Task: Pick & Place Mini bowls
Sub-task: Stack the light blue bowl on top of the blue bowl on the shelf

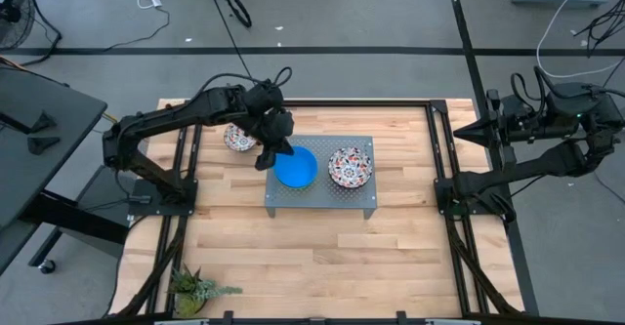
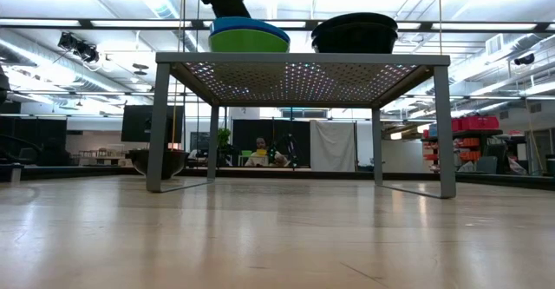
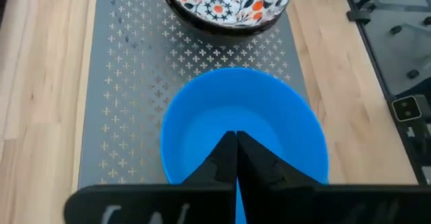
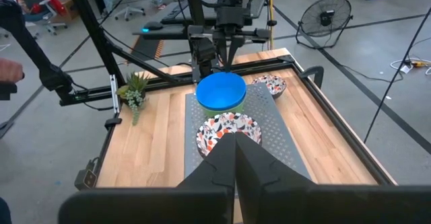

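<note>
**Bright blue bowl nested on the green one, left gripper at its rim**

We are seeing the bright blue round mini bowl (image 1: 296, 168) sitting on the grey perforated metal tray (image 1: 319, 200), on the half nearer the left arm. In the low view it is nesting inside a green mini bowl (image 2: 249, 41), whose rim is showing just beneath the blue one. The inside of the blue bowl is showing nothing in it.

Beside it on the same tray, we are seeing a white round mini bowl with a red-and-dark floral pattern (image 1: 351, 166); from table height this stack is reading as a dark bowl shape (image 2: 354, 32), so the patterned bowl is apparently sitting in a dark one. A second floral white mini bowl (image 1: 237, 138) is resting off the tray on the pale wooden table (image 1: 303, 257), partly hidden behind the left arm.

The left gripper (image 1: 272, 156) is reaching over the tray at the blue bowl's near rim. In its wrist view its two dark fingers (image 3: 222, 163) are pressing together above the bowl's edge; we cannot tell whether the rim is pinched between them.

The right gripper (image 4: 235, 147) is waiting off the table's right edge with its fingers closed on nothing.

A small spiky green plant (image 1: 193, 288) is standing at the table's front left corner.
</note>
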